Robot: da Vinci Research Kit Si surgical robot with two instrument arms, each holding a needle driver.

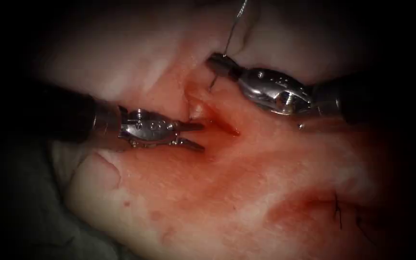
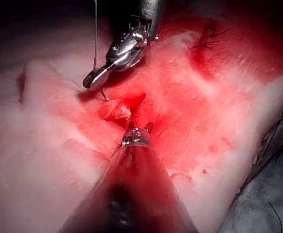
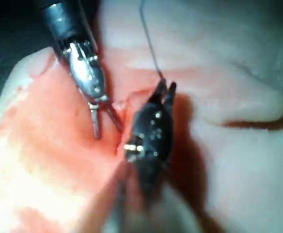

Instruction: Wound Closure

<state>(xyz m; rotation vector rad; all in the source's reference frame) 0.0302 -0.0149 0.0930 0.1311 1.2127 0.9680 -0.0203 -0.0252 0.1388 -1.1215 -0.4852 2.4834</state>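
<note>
Endoscope view: the left end effector (image 1: 196, 135) is spread and holds nothing, tips at the dark red cut (image 1: 220, 123) in the pale pink pork tissue (image 1: 179, 192). The right end effector (image 1: 217, 65) clamps the thin curved steel needle (image 1: 213, 83) — its tip pointing down just beyond the cut's far end, with dark thin thread (image 1: 234, 26) rising from the clamp.

Left wrist view: the needle (image 2: 103, 94) juts below the right end effector (image 2: 94, 79); whether it enters the tissue cannot be told.

Right wrist view: the left end effector (image 3: 106, 124) is splayed beside the right end effector (image 3: 165, 90).

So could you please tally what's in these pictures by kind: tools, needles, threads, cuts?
Tools: 2, left tool open and empty, right tool shut on the needle
Needles: 1, above the open cut
Threads: 3
Cuts: 2
Total: 8
</note>
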